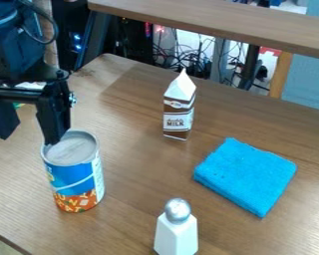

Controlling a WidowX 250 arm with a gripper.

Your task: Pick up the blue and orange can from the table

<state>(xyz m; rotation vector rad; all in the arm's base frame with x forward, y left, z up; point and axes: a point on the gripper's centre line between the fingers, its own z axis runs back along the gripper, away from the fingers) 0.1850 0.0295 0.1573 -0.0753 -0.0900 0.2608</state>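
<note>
Your hand (28,140) is spread wide and empty, one finger near the rim of the upright, ungripped can (74,172).

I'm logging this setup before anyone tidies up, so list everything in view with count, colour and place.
can: one, blue and orange, left, beneath one gripper finger
milk carton: one, brown and white, upright, upper middle
folded cloth: one, bright blue, right
shaker: one, white with silver top, bottom edge
table: one, brown, beneath these
ledge: one, brown, top
cables: several, mostly dark, behind table
arm: one, black, upper left
gripper: one, black, open, left
</note>
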